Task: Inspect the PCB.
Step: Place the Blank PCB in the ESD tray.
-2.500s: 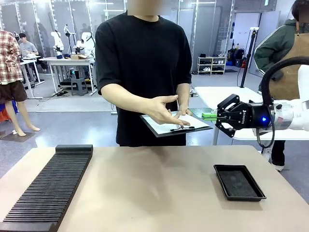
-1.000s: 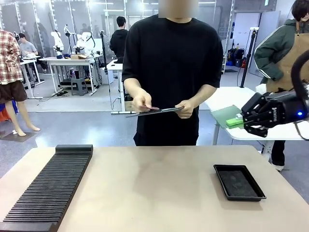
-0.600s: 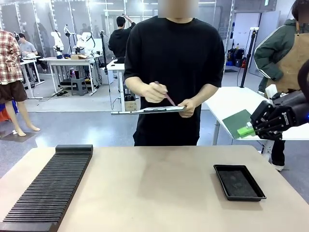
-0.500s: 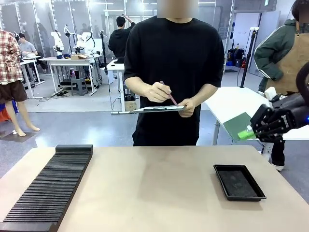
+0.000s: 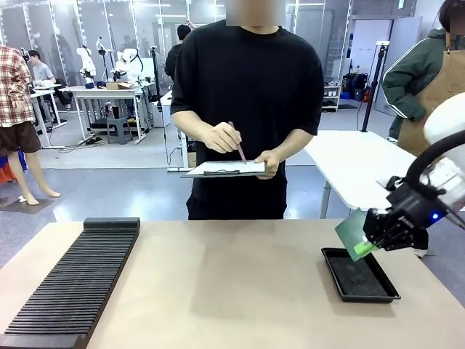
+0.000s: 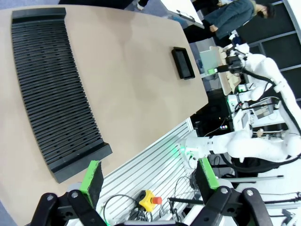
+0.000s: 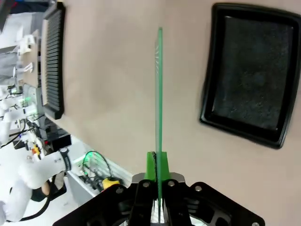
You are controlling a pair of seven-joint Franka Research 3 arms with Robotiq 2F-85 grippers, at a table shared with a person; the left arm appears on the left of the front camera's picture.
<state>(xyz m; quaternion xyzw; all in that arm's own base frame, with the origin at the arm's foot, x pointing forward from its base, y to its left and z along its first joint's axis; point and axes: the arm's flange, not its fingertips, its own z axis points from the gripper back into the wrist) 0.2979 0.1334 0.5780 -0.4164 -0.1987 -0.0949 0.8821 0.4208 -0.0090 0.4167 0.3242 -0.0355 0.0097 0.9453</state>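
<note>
Up front, the right gripper [image 5: 372, 243] was clamped on the circuit board [image 5: 352, 232], holding it tilted just above the black tray [image 5: 360, 274] on the table [image 5: 232, 276], while the person [image 5: 247, 109] wrote on a clipboard [image 5: 224, 169]. From the left wrist, the left gripper [image 6: 149, 175] stood wide open and empty, high over the ribbed rack [image 6: 54, 89]. From the right wrist, the board [image 7: 159, 84] appeared edge-on between closed pads [image 7: 164, 165], beside the tray [image 7: 249, 70].

Front camera, low at the robot's edge, faces across the tan table [image 5: 240, 283] toward twelve o'clock. Left wrist camera looks down from high; right wrist camera hangs close. All three share the shallow black rectangular tray [image 5: 361, 274] [image 6: 182, 63] [image 7: 244, 75].
</note>
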